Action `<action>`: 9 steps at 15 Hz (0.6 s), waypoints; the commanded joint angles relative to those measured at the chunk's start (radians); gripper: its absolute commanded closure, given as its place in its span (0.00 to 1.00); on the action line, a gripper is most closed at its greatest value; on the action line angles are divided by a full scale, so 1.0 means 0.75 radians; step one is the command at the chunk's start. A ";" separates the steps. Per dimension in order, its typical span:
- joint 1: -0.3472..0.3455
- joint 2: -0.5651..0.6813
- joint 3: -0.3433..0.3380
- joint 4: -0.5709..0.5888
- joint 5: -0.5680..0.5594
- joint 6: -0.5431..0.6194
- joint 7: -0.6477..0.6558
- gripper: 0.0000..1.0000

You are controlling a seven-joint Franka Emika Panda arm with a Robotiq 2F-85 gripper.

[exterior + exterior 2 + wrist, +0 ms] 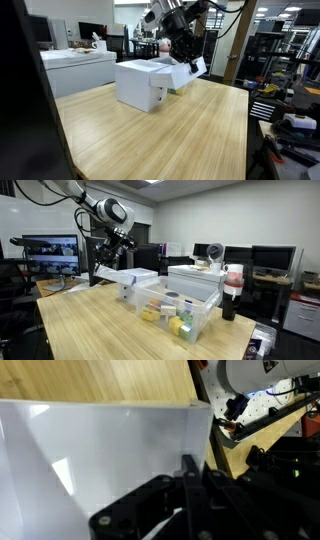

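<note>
- The black two-fingered end effector (186, 52) hangs above the far part of the pale wooden tabletop (170, 135). Its fingers are closed on the edge of a white plastic drawer (193, 72).
- The drawer is off the tabletop and tilted, with one end sloping down from the fingers. In an exterior view it hangs just beside the upper corner of a small white drawer unit. I cannot tell whether the two touch.
- From across the room the same end effector (113, 252) sits over the drawer (112, 276), which slants toward the white drawer unit. From here a storage bin (200, 320) looks translucent and holds small toy blocks in yellow, green and white.
- In the wrist view the drawer (100, 460) fills most of the frame as a bright, smooth sheet. A dark finger of the end effector (190, 490) lies against it near its right edge. A strip of tabletop (100, 378) shows beyond its far edge.
- A stack of cups, black at the bottom with red and white above, stands upright on the tabletop just beside the bin's far end.
- The white drawer unit sits behind the bin.
- A lit computer monitor (50, 252) stands on a desk behind the arm, well apart from the bin.
</note>
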 commanded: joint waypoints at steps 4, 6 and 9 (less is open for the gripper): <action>-0.006 -0.059 -0.006 -0.233 0.024 0.126 -0.012 0.99; -0.010 -0.080 -0.009 -0.261 0.023 0.154 -0.058 0.99; -0.014 -0.101 -0.025 -0.301 -0.004 0.189 -0.152 0.99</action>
